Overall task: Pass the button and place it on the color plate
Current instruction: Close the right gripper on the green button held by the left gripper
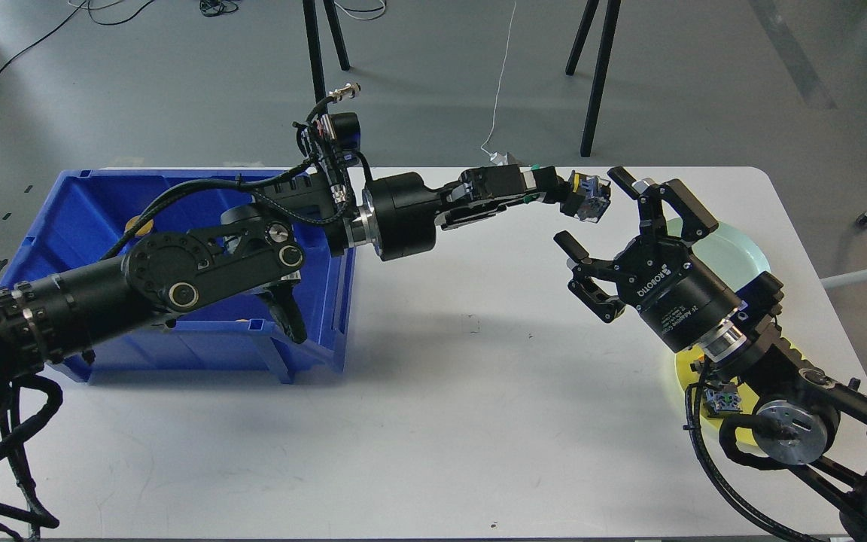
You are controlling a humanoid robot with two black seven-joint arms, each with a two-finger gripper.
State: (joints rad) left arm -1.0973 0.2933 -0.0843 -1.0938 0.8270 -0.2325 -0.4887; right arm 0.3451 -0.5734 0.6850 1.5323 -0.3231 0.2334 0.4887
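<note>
Above the white desk (433, 421), the left claw (580, 197) grasps a small button (589, 200), just beside the right claw (605, 239), spread wide before the pale green plate (742, 252).

The counter (441, 421) looks smooth, matt white laminate. At its left edge the storage bin (102, 218) is glossy blue moulded plastic. The right gripper (605, 226) is matt black metal with a satin silver ring. The pale green plate (734, 252) looks smooth, faintly shiny.
</note>
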